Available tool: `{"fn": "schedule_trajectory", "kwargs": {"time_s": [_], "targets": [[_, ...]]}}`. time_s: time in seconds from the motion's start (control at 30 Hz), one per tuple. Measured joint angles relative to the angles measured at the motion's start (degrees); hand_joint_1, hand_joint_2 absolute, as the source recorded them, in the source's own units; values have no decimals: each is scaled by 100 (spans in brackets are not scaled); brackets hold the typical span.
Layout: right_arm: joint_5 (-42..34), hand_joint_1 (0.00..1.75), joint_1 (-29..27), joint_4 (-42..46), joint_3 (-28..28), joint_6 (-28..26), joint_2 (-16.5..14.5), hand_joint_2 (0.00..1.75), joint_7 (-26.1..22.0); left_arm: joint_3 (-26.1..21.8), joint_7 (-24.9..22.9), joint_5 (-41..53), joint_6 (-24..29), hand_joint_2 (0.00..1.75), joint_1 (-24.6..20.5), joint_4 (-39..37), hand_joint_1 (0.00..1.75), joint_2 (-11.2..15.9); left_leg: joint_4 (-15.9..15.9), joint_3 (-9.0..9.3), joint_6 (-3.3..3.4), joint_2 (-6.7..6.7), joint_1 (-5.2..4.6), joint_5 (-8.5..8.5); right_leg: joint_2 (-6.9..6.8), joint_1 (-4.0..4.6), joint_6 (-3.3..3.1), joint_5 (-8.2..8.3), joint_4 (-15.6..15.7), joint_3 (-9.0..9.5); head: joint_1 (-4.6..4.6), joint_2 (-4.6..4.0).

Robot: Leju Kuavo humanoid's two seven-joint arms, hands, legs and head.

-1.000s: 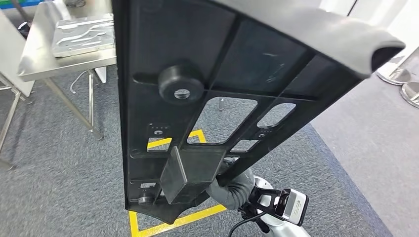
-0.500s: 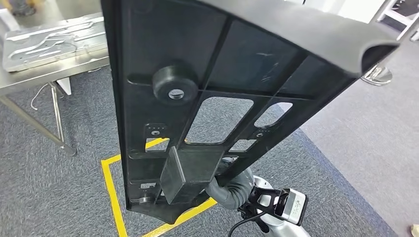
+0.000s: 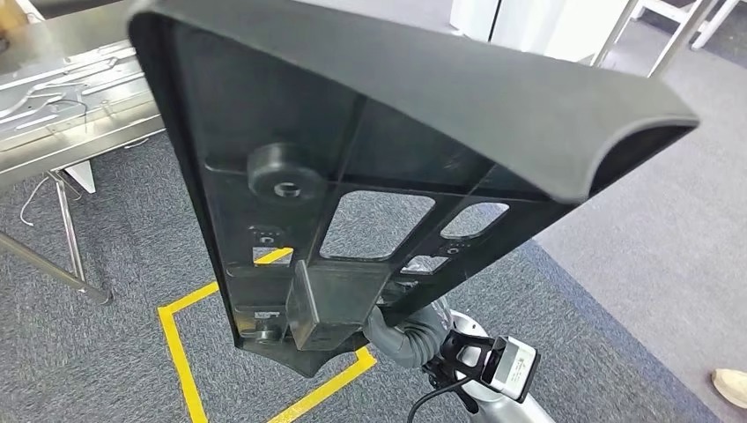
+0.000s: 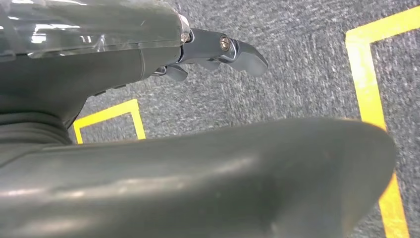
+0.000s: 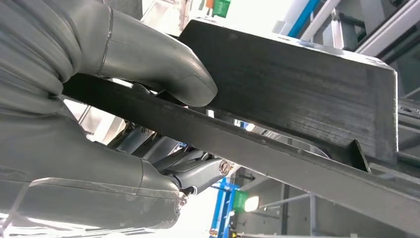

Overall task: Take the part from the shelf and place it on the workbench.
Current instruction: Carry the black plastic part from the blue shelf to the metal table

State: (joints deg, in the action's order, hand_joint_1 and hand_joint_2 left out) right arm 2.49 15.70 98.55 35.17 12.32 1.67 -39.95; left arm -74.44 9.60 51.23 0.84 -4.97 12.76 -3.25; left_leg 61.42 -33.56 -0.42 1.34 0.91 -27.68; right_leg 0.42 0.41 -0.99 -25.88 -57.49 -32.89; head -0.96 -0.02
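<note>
The large black part (image 3: 379,167) is carried upright by its lower end, pinched in the right hand (image 5: 148,99), away from the steel workbench (image 3: 62,132). The left hand (image 4: 218,52) hangs holding nothing, fingers apart. Swing could be caused by the tall overhang, and slippage or a table-edge strike is judged possible.

Workshop: steel workbench (image 3: 53,145), floor markings (image 3: 181,352)

Part (image 3: 388,115): black matt plastic, smooth outer skin with a faint sheen (ribbed on the underside). Desk (image 3: 79,132): brushed metal, shiny. Floor (image 3: 114,264) below the part: rough grey carpet, glossy yellow tape lines (image 3: 176,344). Right hand (image 5: 148,64): smooth grey rubbery cover.
</note>
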Motion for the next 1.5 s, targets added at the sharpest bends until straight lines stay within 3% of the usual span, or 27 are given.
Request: {"fn": "schedule_trajectory", "kwargs": {"time_s": [0.07, 0.13, 0.2, 0.3, 0.33, 0.37, 0.4, 0.47, 0.53, 0.57, 0.63, 0.7, 0.73, 0.8, 0.87, 0.9, 0.93, 0.97, 1.03, 1.1, 1.17, 1.23, 1.3, 1.37, 1.4, 1.43, 1.5], "targets": [[6, 175, 18, -12, 0, -15, 9, 175, -1, 0, 8, 0, -6, 0, -18, 0, 0, 3, -314, 117, 53, 35, -36, 77, -45, 22, 50, -21, -17, -3, 1, 0], [20, 175, 25, -17, 0, -44, 16, 175, -1, -1, 11, 0, -6, 0, -18, 0, 0, 4, -349, 107, 109, -18, -36, 96, -97, 22, 107, -32, -17, -10, 0, 0], [38, 175, 38, -17, 0, -80, 22, 175, -1, -1, 15, 1, -11, 0, -12, 0, 0, 4, -394, 120, 174, -63, -13, 131, -106, 9, 170, -168, -180, -71, 1, 0], [57, 175, 54, -32, 0, -107, 39, 175, -1, -1, 21, 2, -18, 0, -15, 0, 0, 6, -416, 119, 213, -123, -2, 149, -71, -42, 246, -700, -1224, -556, 2, 0], [60, 175, 53, -42, 0, -108, 48, 175, -1, -1, 21, 2, -18, 0, -13, 0, 0, 7, -415, 116, 213, -151, -1, 149, -68, -63, 266, -810, -1565, -729, 2, 0], [62, 175, 51, -51, 0, -108, 55, 175, -1, -1, 21, 3, -19, 0, -12, 0, 0, 7, -413, 118, 212, -187, -1, 148, -66, -82, 280, -810, -1719, -814, 2, 0], [63, 175, 51, -57, 0, -109, 62, 175, -1, 0, 21, 4, -20, 0, -11, 0, 0, 8, -412, 125, 207, -229, 1, 146, -63, -101, 288, -696, -1639, -785, 2, 0], [62, 175, 54, -61, 0, -115, 71, 175, -1, 1, 21, 7, -24, 0, -14, -1, 0, 7, -408, 148, 184, -325, 7, 134, 21, -134, 278, -272, -876, -425, 2, 0], [63, 175, 59, -62, 1, -130, 78, 175, 0, 2, 21, 8, -26, 0, -25, -1, 0, 5, -390, 138, 129, -415, -1, 123, 169, -143, 250, -27, -181, -100, 2, 0], [62, 175, 60, -63, 1, -140, 83, 175, 0, 2, 21, 9, -26, 0, -27, -1, 0, 5, -388, 123, 93, -452, -1, 123, 218, -135, 230, -9, -44, -41, 2, 0], [63, 175, 63, -63, 2, -158, 90, 175, 0, 2, 21, 9, -25, 0, -20, -1, 0, 9, -407, 107, 11, -516, 10, 132, 171, -118, 174, -18, -14, -32, 1, 0], [64, 175, 72, -64, 2, -174, 90, 175, -1, 2, 21, 9, -25, 0, -11, -1, 0, 17, -289, 60, -49, -437, 21, 41, 83, -131, 90, -2, 40, 4, 1, 0], [65, 175, 76, -64, 2, -181, 89, 175, -1, 2, 21, 10, -26, 0, -15, -1, 0, 20, -67, -39, -68, -361, 21, -91, 28, -141, 51, 4, 68, 24, 1, 0], [66, 175, 78, -70, 2, -188, 89, 175, -1, 3, 21, 13, -29, 0, -27, -2, 0, 20, 677, -397, -95, -231, 27, -459, -85, -121, 0, -8, 77, 41, 0, 0], [67, 175, 75, -82, 2, -191, 90, 175, -1, 4, 21, 16, -38, 0, -21, -1, 0, 20, 1250, -693, -116, -202, 32, -622, -189, -96, -16, -25, 69, 47, 0, 0], [68, 175, 75, -87, 2, -195, 90, 175, -1, 4, 21, 18, -45, 0, -12, 0, 0, 21, 1236, -695, -115, -188, 32, -537, -238, -89, -16, -38, 62, 56, 0, 0], [69, 175, 76, -89, 2, -199, 90, 175, -1, 4, 21, 21, -54, 0, -5, 0, 0, 22, 988, -580, -105, -159, 31, -352, -288, -83, -12, -54, 54, 71, 0, 0], [70, 175, 77, -90, 2, -205, 90, 175, -1, 4, 21, 25, -61, 0, -3, 0, 0, 24, 579, -381, -85, -88, 28, -125, -337, -76, 0, -75, 45, 90, 0, 0], [72, 175, 79, -90, 2, -216, 91, 175, 0, 6, 21, 35, -67, 0, -20, -1, 0, 27, -130, -40, -28, 100, -15, 135, -426, -39, 45, -117, 19, 117, 0, 0], [77, 175, 82, -90, 3, -231, 95, 175, 0, 9, 21, 41, -68, 0, -30, -1, 0, 29, -337, 32, 27, 146, -54, 149, -511, -7, 98, -137, 5, 120, 1, 0], [83, 175, 87, -90, 4, -250, 96, 175, 0, 10, 21, 43, -68, 0, -11, -1, 0, 29, -359, 15, 87, 37, -42, 178, -560, -18, 156, -166, -13, 123, 1, 0], [85, 175, 94, -89, 4, -272, 99, 175, -1, 12, 21, 44, -69, 0, -3, -1, 0, 28, -390, 14, 150, -59, -19, 213, -374, -50, 224, -360, -271, 19, 1, 0], [86, 175, 90, -93, 4, -287, 111, 175, -2, 15, 21, 44, -72, 0, -19, -1, 0, 29, -397, -3, 184, -157, -11, 232, -135, -76, 270, -739, -979, -315, 1, 0], [87, 175, 81, -111, 4, -294, 127, 175, -1, 16, 21, 45, -79, 0, -26, -1, 0, 29, -392, -19, 192, -273, -13, 238, -78, -84, 288, -960, -1649, -647, 1, 0], [87, 175, 79, -120, 4, -295, 133, 175, -1, 17, 21, 46, -82, 0, -23, -1, 0, 29, -387, -20, 191, -337, -13, 240, -72, -89, 289, -907, -1704, -681, 1, 0], [87, 175, 79, -127, 4, -297, 138, 175, -1, 18, 21, 49, -86, 0, -20, -1, 0, 29, -382, -16, 185, -404, -12, 242, -58, -98, 284, -746, -1515, -596, 1, 0], [87, 175, 85, -132, 4, -303, 146, 175, -1, 24, 25, 57, -97, 0, -23, -1, 0, 27, -361, -16, 157, -537, -14, 243, 110, -128, 256, -341, -718, -220, 1, 0]]}}
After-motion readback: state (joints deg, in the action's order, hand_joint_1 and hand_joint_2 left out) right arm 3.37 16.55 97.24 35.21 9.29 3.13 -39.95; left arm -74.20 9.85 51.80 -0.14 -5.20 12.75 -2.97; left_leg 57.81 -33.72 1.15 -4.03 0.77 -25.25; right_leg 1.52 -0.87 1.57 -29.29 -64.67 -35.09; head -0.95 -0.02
